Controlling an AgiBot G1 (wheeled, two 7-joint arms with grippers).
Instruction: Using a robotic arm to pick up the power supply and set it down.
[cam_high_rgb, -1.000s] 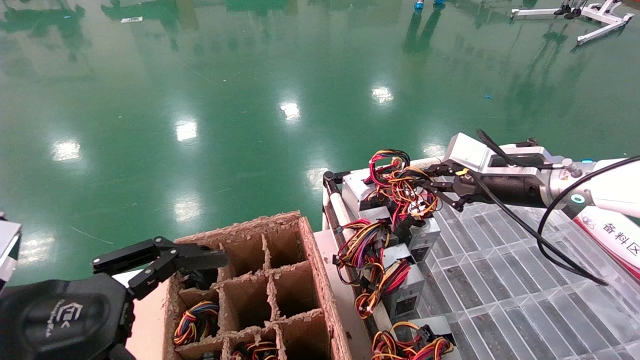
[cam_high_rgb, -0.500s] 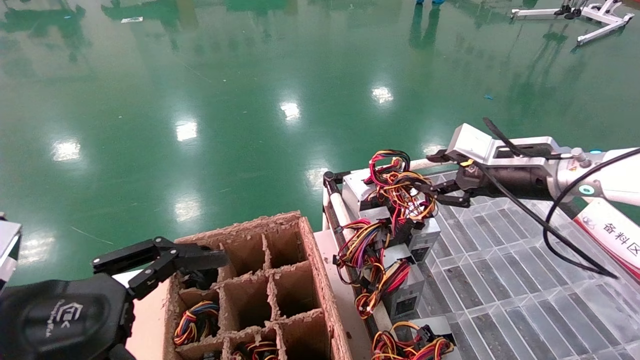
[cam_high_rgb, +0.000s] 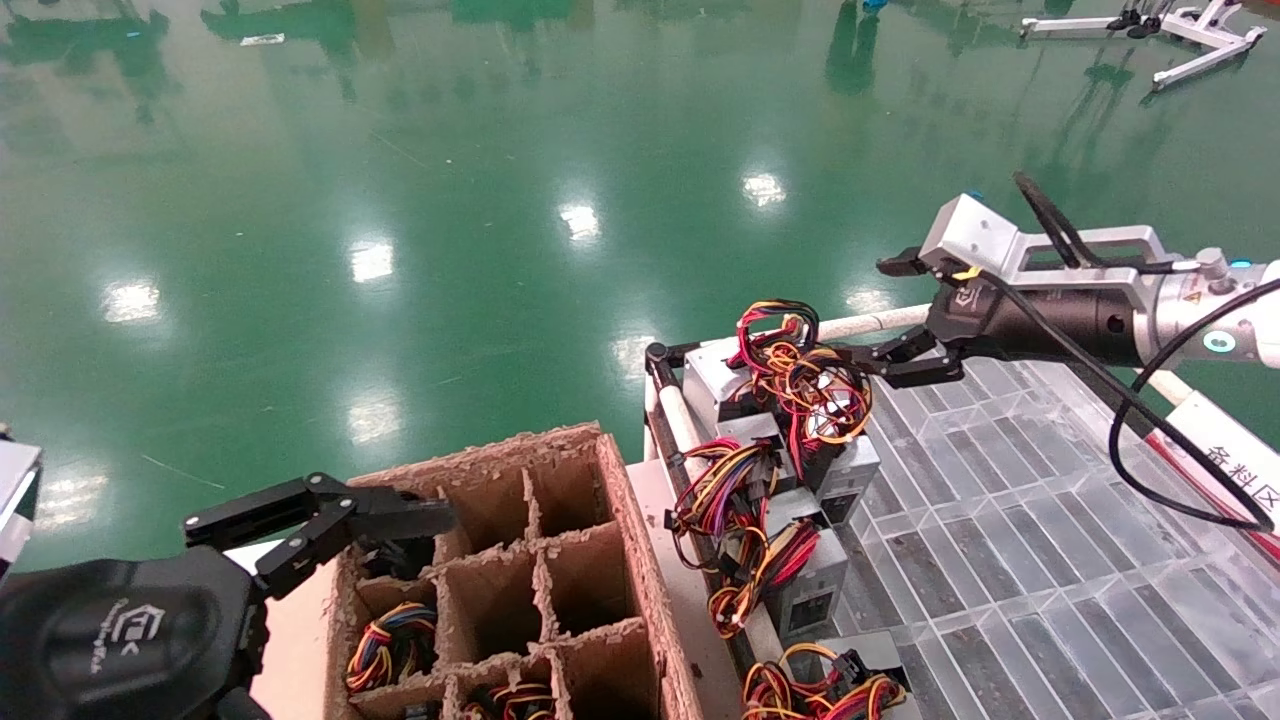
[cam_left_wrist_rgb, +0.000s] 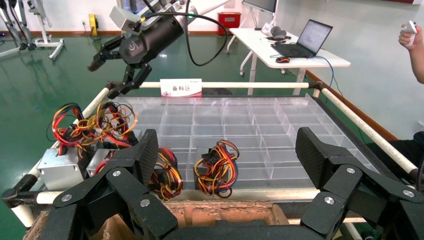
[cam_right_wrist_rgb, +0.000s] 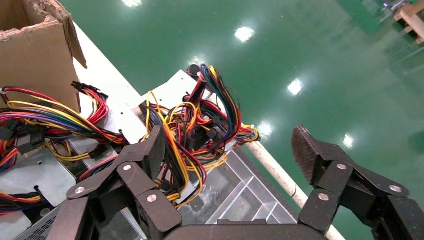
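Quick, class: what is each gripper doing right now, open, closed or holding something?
Left gripper: open, empty, by the cardboard box.
Right gripper: open, empty, beside the power supply wires.

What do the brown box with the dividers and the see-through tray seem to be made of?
The box looks like rough matte cardboard: brown, with frayed, torn edges. The tray looks like clear glossy plastic, probably acrylic: its gridded cells shine and show what is beneath.

Factory or robotics workshop floor, judging by glossy green epoxy flooring (cam_high_rgb: 400, 200) mirroring ceiling lights; clear plastic divider tray (cam_high_rgb: 1000, 560) on a tube-framed cart, labelled with a Chinese sign (cam_left_wrist_rgb: 181, 88); partitioned cardboard box (cam_high_rgb: 560, 560); white desk (cam_left_wrist_rgb: 280, 47) with open laptop (cam_left_wrist_rgb: 307, 37) behind.
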